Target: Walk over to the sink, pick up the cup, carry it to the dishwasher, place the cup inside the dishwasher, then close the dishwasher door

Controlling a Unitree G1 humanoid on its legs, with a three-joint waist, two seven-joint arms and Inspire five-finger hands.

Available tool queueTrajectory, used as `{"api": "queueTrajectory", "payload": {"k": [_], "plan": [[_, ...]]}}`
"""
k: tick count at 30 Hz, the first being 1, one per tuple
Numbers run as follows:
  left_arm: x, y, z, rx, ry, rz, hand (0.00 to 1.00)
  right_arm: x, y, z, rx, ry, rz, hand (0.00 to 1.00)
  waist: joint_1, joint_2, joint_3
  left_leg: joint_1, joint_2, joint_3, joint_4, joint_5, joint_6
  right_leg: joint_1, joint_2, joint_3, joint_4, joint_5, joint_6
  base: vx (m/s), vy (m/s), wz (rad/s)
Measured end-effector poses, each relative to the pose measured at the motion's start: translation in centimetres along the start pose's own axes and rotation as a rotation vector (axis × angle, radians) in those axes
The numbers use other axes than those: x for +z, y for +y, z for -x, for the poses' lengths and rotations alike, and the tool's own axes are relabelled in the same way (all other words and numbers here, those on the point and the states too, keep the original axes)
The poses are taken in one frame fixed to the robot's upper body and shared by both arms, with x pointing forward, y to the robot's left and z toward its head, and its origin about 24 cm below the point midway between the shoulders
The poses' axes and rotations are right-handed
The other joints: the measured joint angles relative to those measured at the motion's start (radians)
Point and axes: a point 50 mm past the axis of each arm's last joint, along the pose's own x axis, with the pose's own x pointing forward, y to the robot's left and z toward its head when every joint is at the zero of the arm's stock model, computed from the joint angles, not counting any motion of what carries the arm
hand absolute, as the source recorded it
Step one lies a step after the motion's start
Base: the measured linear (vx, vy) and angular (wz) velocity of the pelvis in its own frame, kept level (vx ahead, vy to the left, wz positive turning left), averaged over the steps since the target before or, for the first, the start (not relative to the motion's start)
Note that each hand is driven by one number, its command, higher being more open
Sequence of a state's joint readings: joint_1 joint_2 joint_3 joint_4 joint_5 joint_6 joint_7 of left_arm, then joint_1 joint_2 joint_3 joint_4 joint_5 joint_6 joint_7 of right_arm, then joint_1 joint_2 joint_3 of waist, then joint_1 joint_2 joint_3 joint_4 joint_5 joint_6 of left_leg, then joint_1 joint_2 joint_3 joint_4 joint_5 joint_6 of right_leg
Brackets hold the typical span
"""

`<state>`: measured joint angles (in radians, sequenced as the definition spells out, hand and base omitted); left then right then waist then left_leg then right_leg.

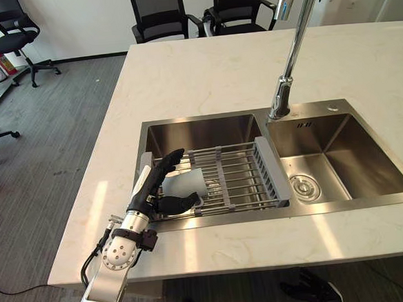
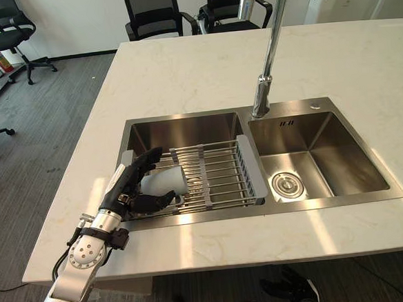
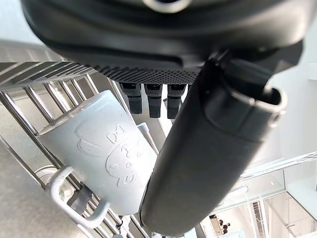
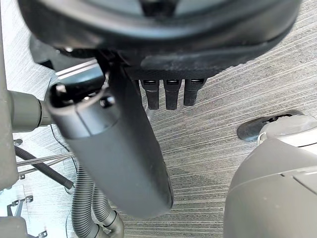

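The pale grey ceramic cup (image 1: 187, 183) lies on its side on a wire dish rack with grey plastic ends (image 1: 239, 177), which spans the left basin of a stainless steel double sink (image 1: 346, 156). In the left wrist view the cup's looped handle (image 3: 74, 201) rests down among the rack's bars, and a raised pattern shows on its wall.

The dark left hand (image 1: 147, 189) is at the cup, spread apart. Its fingers (image 1: 171, 158) reach nearly straight over the cup's far side, and the thumb (image 1: 178, 202) lies along the near side, against the cup's wall. The hand brackets the cup without curling round it, and the cup sits on the rack.

A tall chrome tap (image 1: 289, 53) rises behind the divide between the basins. The sink is set in a pale marble-patterned bench (image 1: 203, 75). Beyond the bench stand black mesh office chairs (image 1: 157, 12) on a grey wood-grain floor (image 1: 48, 134).

The right hand (image 4: 190, 55) hangs over the floor, its fingers relaxed and holding nothing.
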<state>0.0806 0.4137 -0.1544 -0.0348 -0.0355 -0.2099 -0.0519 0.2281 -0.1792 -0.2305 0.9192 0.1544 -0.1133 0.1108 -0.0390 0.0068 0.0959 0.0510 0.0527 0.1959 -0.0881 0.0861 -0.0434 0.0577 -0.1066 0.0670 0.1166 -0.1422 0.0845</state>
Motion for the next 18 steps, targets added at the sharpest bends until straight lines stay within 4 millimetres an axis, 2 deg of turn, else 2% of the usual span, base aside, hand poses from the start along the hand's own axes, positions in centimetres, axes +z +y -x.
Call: {"api": "queueTrajectory", "payload": {"k": [7, 12, 18], "plan": [[-0.4, -0.8, -0.2, 0.024, 0.022, 0.048, 0.90, -0.4, 0.0, 0.0, -0.013, 0.016, -0.010, 0.90, -0.001, -0.005, 0.003, 0.028, 0.000, -0.014, 0.000, 0.000, 0.000, 0.042, 0.000, -0.017, -0.011, 0.000, 0.000, -0.01, -0.010, 0.06], [-1.5, -0.6, 0.0, 0.065, 0.088, -0.051, 0.90, -0.8, -0.3, 0.1, -0.044, 0.036, -0.040, 0.90, -0.001, -0.009, 0.005, 0.046, 0.000, -0.015, 0.000, 0.000, 0.000, 0.062, -0.001, -0.020, -0.015, 0.001, 0.000, -0.04, -0.018, 0.01], [-1.5, 0.2, 0.0, 0.079, 0.100, -0.157, 0.90, -1.2, -0.4, 0.3, -0.050, 0.047, -0.041, 0.90, -0.003, -0.015, 0.008, 0.046, 0.000, -0.015, 0.000, 0.000, 0.000, 0.070, -0.002, -0.022, -0.032, 0.010, 0.000, 0.00, 0.000, 0.00]]}}
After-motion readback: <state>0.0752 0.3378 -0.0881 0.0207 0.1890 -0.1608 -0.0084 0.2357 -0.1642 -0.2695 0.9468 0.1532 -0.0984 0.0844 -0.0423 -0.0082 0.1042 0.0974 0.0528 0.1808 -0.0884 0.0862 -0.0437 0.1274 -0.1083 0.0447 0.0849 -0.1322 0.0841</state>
